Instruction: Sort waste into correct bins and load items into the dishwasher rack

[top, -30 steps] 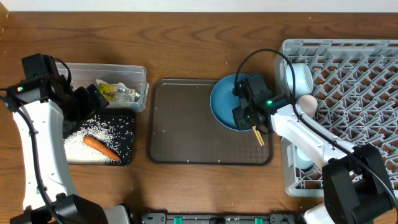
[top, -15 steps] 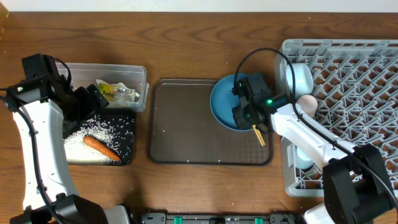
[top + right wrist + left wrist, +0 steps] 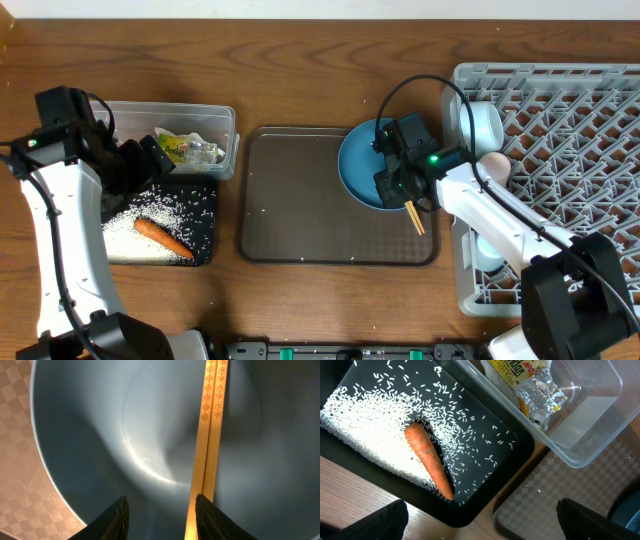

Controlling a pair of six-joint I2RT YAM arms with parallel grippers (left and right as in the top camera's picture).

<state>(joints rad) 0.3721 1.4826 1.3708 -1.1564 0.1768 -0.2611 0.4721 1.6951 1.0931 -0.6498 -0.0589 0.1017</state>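
My right gripper [image 3: 396, 187] [image 3: 161, 519] is open and low over the large blue plate [image 3: 362, 165] [image 3: 100, 435]. The plate rests on the right end of the dark-brown serving tray [image 3: 320, 215]. The wooden chopsticks [image 3: 414, 216] [image 3: 212, 430] lie across the plate, right beside my right finger. My left gripper [image 3: 142, 165] [image 3: 480, 527] is open and empty above the bins. The clear tub [image 3: 222, 128] [image 3: 592, 430] holds the crumpled wrapper [image 3: 186, 150] [image 3: 532, 382]. The black tray [image 3: 205, 215] [image 3: 485, 502] holds the rice [image 3: 365, 425] and the carrot [image 3: 163, 238] [image 3: 427, 467].
The grey dishwasher rack [image 3: 570, 130] fills the right side. It holds a light-blue cup [image 3: 482, 125], a pinkish-white cup [image 3: 494, 166] and a small light-blue bowl [image 3: 486, 252] along its left edge. The serving tray's corner [image 3: 545, 505] lies next to the black tray.
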